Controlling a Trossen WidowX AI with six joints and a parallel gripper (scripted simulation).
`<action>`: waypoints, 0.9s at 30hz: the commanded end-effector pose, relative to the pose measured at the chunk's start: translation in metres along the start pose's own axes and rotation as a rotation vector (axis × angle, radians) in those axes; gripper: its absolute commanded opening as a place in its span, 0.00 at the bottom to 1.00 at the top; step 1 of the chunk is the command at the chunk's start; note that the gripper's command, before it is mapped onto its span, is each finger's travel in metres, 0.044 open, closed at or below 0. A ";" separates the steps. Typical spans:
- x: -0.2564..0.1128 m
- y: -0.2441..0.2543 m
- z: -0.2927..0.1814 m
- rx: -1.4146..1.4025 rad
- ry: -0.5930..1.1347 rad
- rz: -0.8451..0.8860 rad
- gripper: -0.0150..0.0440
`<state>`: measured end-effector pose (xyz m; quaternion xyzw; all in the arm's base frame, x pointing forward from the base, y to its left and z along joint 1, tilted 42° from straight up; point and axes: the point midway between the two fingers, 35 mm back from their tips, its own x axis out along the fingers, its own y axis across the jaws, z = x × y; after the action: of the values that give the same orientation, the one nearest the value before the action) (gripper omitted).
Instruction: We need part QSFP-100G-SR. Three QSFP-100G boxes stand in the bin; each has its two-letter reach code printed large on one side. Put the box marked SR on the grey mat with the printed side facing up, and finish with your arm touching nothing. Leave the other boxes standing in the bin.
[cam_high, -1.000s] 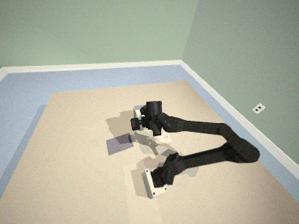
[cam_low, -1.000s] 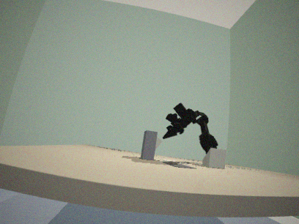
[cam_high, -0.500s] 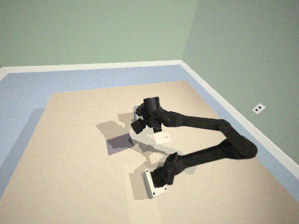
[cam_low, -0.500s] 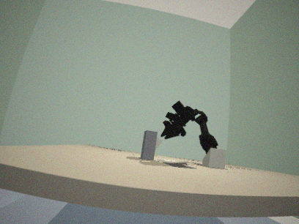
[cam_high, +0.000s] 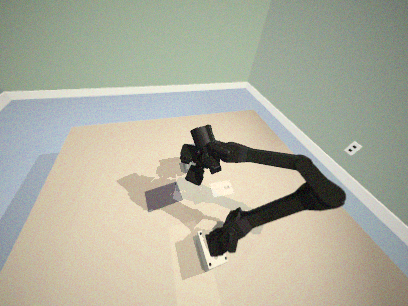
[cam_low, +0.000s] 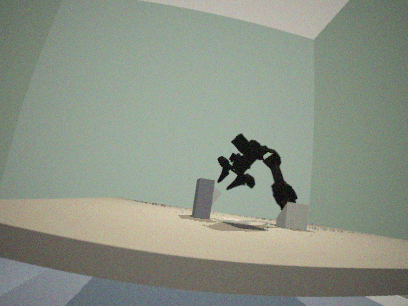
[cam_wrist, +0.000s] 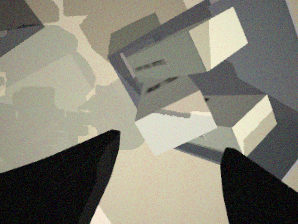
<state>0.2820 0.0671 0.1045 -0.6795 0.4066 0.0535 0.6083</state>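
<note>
Where green walls (plain ones) (cam_high: 130, 45) (cam_low: 200, 100) meet, pale tabletop (cam_high: 110, 240) (cam_low: 125, 225).

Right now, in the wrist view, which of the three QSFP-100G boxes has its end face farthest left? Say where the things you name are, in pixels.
The box with the whitish end (cam_wrist: 175, 132); the other two boxes' cream ends sit farther right.

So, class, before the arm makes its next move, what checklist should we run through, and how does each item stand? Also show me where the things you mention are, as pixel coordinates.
1. Gripper (cam_high: 204, 176) (cam_low: 223, 185) (cam_wrist: 170, 148) open: ok.
2. Nothing held between its fingers: ok.
3. Three boxes (cam_wrist: 227, 40) (cam_wrist: 175, 132) (cam_wrist: 255, 122) in the bin (cam_wrist: 265, 55): ok.
4. SR code readable: not ok; the dark print in the wrist view is too blurred.
5. Every box standing straight: cannot tell.
6. SR box on the grey mat (cam_high: 163, 196) (cam_wrist: 20, 37): not ok; all three are in the bin.
</note>
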 end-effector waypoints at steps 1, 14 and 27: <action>-0.001 -0.002 0.002 -0.177 0.014 0.026 0.66; -0.007 -0.007 0.005 -0.615 0.040 0.089 0.66; -0.001 -0.007 0.005 -0.615 0.040 0.090 0.66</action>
<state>0.2855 0.0731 0.1127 -0.8138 0.4120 0.1840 0.3662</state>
